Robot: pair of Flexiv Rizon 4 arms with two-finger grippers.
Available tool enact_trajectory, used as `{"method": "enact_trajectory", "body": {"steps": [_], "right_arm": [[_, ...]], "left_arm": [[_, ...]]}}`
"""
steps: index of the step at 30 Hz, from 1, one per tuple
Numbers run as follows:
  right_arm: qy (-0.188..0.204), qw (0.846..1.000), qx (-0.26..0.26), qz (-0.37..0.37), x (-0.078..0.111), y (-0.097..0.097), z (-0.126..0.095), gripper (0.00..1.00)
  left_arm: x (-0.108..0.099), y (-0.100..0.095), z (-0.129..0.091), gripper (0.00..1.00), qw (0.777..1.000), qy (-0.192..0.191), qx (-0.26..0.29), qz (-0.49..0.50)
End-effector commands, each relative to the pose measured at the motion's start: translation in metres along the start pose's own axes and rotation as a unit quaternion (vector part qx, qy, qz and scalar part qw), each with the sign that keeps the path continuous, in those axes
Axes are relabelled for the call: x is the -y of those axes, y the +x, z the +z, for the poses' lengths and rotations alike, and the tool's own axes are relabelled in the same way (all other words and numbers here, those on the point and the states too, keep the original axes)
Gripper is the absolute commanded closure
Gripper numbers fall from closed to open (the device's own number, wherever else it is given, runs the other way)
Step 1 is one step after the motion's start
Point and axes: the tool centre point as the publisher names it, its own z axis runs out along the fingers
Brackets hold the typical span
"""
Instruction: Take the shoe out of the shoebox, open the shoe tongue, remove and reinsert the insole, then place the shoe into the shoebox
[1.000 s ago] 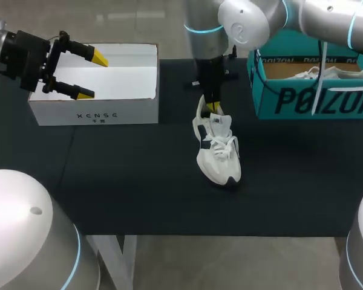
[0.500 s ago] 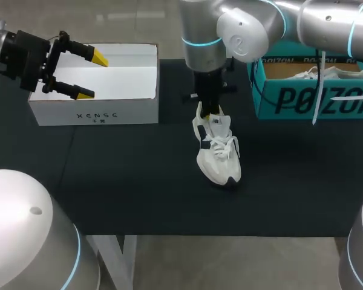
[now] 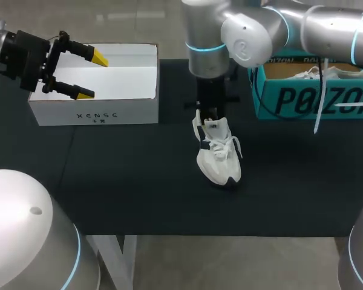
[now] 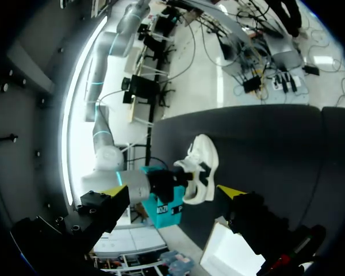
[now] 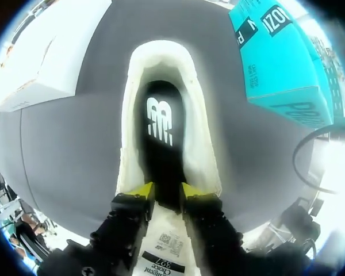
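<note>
A white shoe (image 3: pixel 218 154) with dark accents lies on the black table, toe toward the front edge. My right gripper (image 3: pixel 209 116) points straight down into its heel opening. In the right wrist view the right gripper (image 5: pixel 167 193) has its yellow fingertips (image 5: pixel 139 191) a little apart over the black insole (image 5: pixel 160 123), with nothing pinched between them. The labelled tongue (image 5: pixel 164 253) lies under the fingers. My left gripper (image 3: pixel 85 75) hangs wide open over the white box (image 3: pixel 97 109), far from the shoe (image 4: pixel 202 172).
The teal shoebox (image 3: pixel 314 99) stands at the back right with another white shoe (image 3: pixel 327 74) inside. The open white box (image 4: pixel 230 259) is at the back left. Bare black table lies in front of and beside the shoe.
My right gripper's fingers have parted from shut, and its yellow tips have dropped out of the head view at the shoe's opening. The left arm has not moved.
</note>
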Motion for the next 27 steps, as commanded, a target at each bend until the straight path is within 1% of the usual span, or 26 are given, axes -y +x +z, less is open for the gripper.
{"method": "enact_trajectory", "body": {"steps": [1, 2, 16, 22, 27], "right_arm": [[-0.001, 1.000, -0.005, 0.002, 0.003, -0.002, 0.003, 0.08], [0.000, 1.000, -0.005, 0.002, 0.003, -0.002, 0.002, 0.00], [-0.006, 1.000, -0.012, 0.012, 0.002, -0.002, -0.006, 0.00], [-0.001, 1.000, -0.011, 0.024, 0.010, -0.003, -0.012, 0.00], [0.002, 1.000, -0.009, 0.028, 0.014, -0.004, -0.013, 0.00]], "left_arm": [[0.000, 0.000, 0.000, 0.00, 1.000, 0.000, -0.001, 0.000], [0.000, 0.000, 0.000, 0.00, 1.000, 0.000, -0.001, 0.000], [0.000, 0.000, 0.000, 0.00, 1.000, 0.000, -0.001, 0.000], [0.000, 0.000, 0.000, 0.00, 1.000, 0.000, -0.001, 0.000], [0.000, 0.000, 0.000, 0.00, 1.000, 0.000, -0.001, 0.000]]}}
